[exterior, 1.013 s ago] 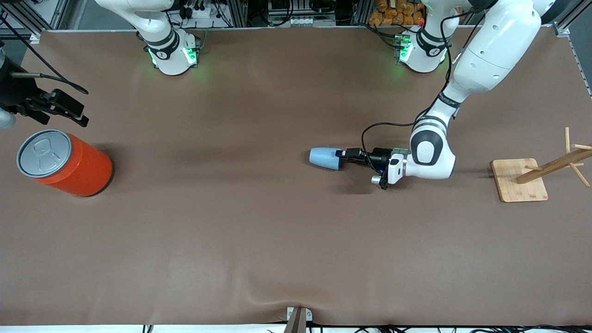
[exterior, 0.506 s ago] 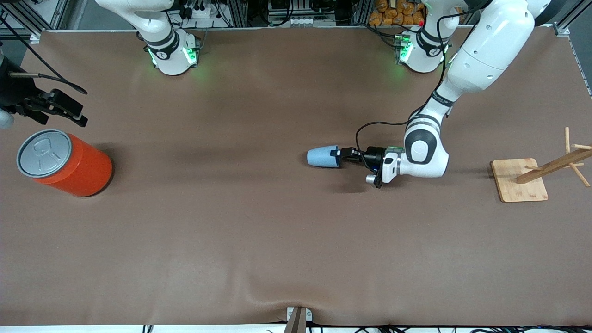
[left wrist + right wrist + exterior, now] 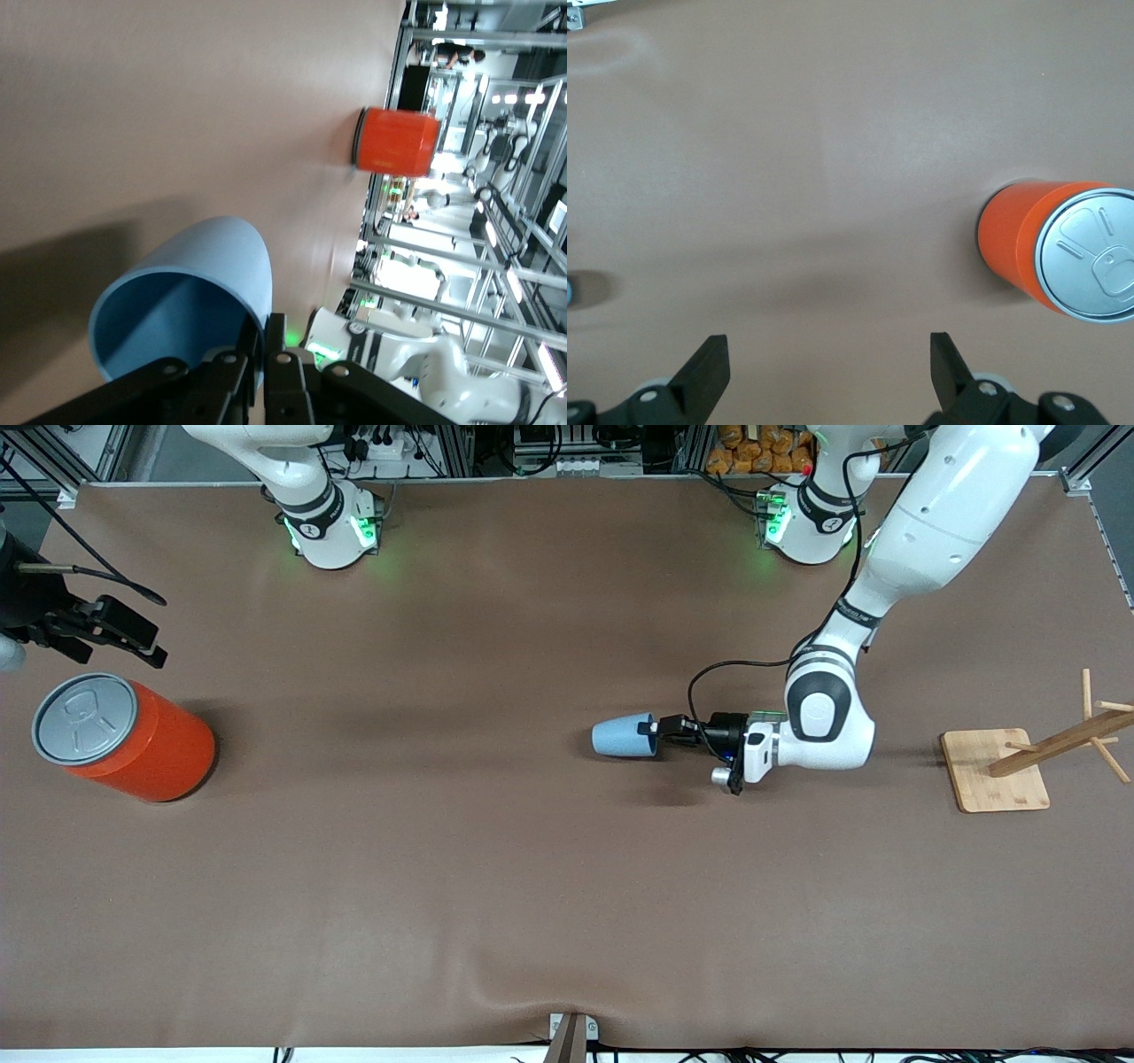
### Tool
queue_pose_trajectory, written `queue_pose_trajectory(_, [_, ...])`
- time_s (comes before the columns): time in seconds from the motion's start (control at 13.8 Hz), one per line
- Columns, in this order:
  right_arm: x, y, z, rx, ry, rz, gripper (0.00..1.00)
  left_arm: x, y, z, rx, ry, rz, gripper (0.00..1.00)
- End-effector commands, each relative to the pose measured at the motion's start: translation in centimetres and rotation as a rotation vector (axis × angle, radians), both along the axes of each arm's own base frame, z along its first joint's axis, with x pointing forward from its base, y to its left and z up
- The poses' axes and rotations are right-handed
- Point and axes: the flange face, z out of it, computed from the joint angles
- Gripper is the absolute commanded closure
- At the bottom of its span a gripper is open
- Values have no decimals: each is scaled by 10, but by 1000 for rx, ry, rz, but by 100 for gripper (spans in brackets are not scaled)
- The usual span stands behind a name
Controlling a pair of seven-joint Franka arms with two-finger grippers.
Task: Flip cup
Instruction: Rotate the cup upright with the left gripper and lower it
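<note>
Since a second ago the left gripper (image 3: 656, 729) has pinched shut on the cup (image 3: 624, 736) rim and raised it off mid-table; cup lies sideways, mouth toward the gripper. Right gripper (image 3: 824, 372) waits wide open, empty, beside the orange can (image 3: 124, 737).

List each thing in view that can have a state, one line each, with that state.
cup: on its side, rim pinched by the left gripper.
left gripper: shut on the cup's rim.
right gripper: open, holds nothing, waits over the table by the can.
orange can: upright, lid on.
wooden rack: standing, bare.
</note>
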Motion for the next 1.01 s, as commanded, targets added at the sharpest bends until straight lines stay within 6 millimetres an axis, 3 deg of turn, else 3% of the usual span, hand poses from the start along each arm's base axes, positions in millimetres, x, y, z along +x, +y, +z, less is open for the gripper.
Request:
queue_pose_trajectory(0.0, [2,-4,4,-10,-3,3,0,15,17,60,113,30,30,100])
queue_pose_trajectory(0.22, [2,-4,4,-10,-2,5,0,39,40,120,378,8,-17,100])
queue_pose_trajectory(0.43, [2,-4,4,-9,0,5,0,53,72,151,631,-29,-27,100])
queue_pose_trajectory(0.51, [2,-3,4,-7,0,5,0,52,83,153,715,-66,-59,100])
queue_pose_trajectory(0.72, [2,-3,4,-5,0,5,0,61,141,148,954,-152,-140,100])
queue_pose_trajectory(0.94, [2,-3,4,-2,0,5,0,56,153,131,1034,-156,-193,100])
